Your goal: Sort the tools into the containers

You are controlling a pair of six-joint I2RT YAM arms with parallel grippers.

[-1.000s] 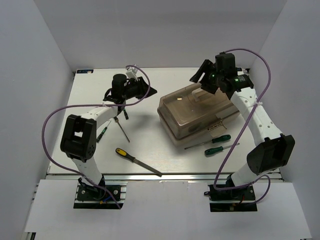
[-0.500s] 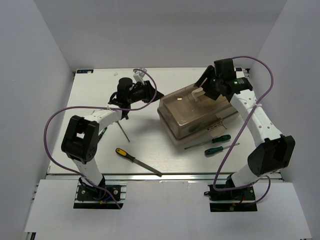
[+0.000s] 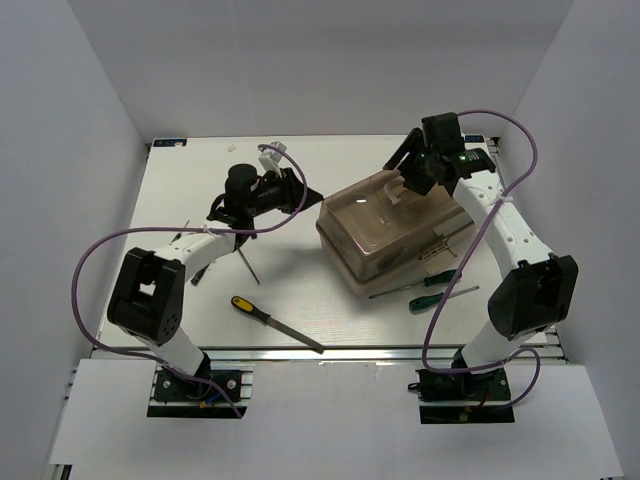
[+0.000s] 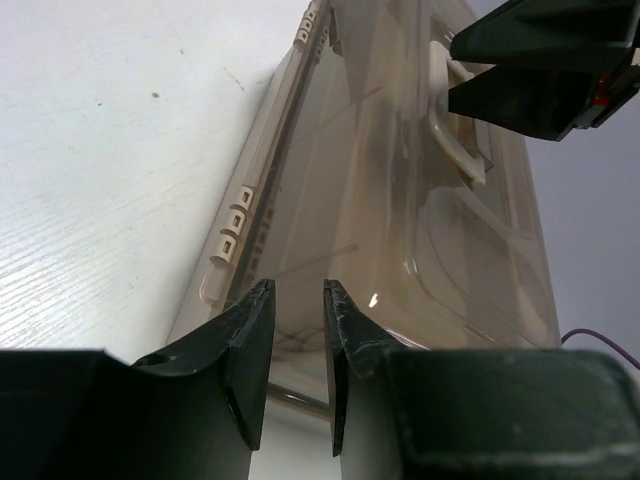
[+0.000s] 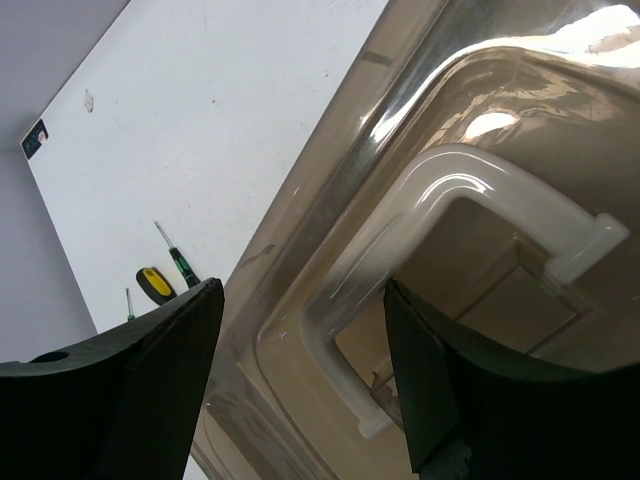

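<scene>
The toolbox (image 3: 390,232) lies shut at centre right, its smoky lid (image 4: 400,230) carrying a white handle (image 5: 440,200). My right gripper (image 5: 305,285) hangs open just above that handle, with the handle's near leg lying between the fingers. My left gripper (image 4: 298,290) points at the box's left edge, jaws a narrow gap apart with nothing between them. On the table lie a yellow-and-black-handled file (image 3: 272,320), two green-handled screwdrivers (image 3: 430,281) in front of the box, and a slim dark screwdriver (image 3: 244,256) by the left arm.
Another green-handled screwdriver (image 3: 203,268) lies half hidden under the left forearm. White walls close the table on three sides. Purple cables loop off both arms.
The left gripper has swung right, closer to the toolbox's left edge. The right gripper has come down over the white handle.
</scene>
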